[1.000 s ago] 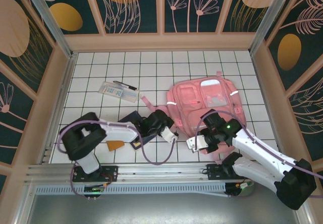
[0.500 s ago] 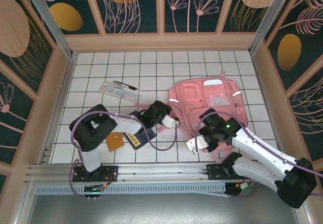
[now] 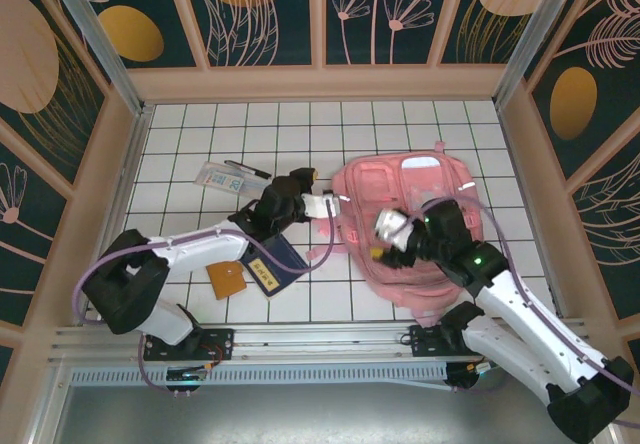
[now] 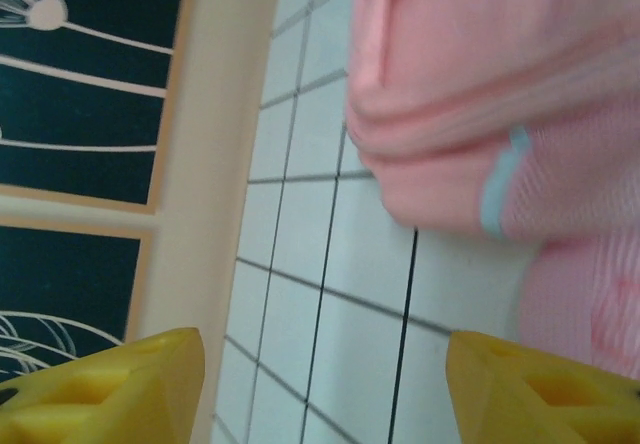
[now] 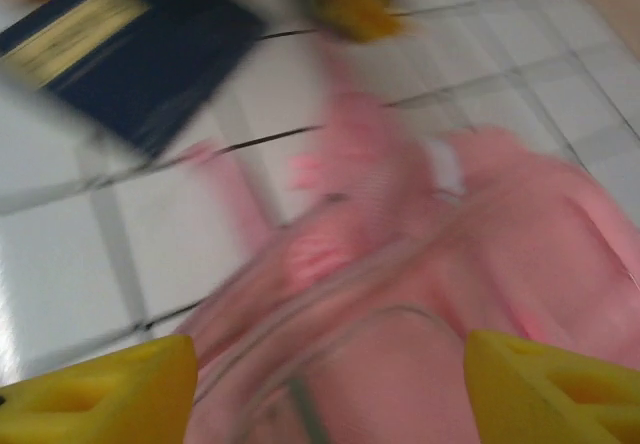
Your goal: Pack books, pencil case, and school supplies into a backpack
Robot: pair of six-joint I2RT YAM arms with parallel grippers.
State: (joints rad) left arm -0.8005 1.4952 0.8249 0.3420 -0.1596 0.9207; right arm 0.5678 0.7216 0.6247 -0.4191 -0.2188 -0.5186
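Top external view: pink backpack [image 3: 420, 189] lies flat on the white tiled table [image 3: 190, 129], right of centre, with the left claw [image 3: 320, 205] and right claw [image 3: 388, 232] both at its left half.
Left claw position: just beside the backpack's left edge, above a loose pink strap [image 3: 325, 246].
Left claw state: released, jaws wide apart, nothing between them.
Right claw position: over the backpack's near left part.
Right claw state: released, jaws spread, empty.
Left wrist view: two yellow fingertips [image 4: 110, 384] at the lower corners. Bare tile lies between them, and the backpack's pink fabric with a pale blue strip is ahead and to the right.
Right wrist view: blurred. Yellow fingertips are wide apart with pink fabric between and beyond them, and a dark blue cover shows at upper left.
Books: blue book [image 3: 272, 264] on the table left of the backpack, apart from it, nearer the bases than the left claw. The orange-brown notebook [image 3: 226, 280] is just beside its left edge.
Case and pen: clear pencil case [image 3: 222, 177] farther back on the left, well apart from the backpack. A dark pen [image 3: 248, 169] is just beside its far edge.
Count: one backpack, two books, one pencil case, one pen made out, two claws.
Writing: a yellow label on the blue book and blue marks on the pencil case, both too small to read.
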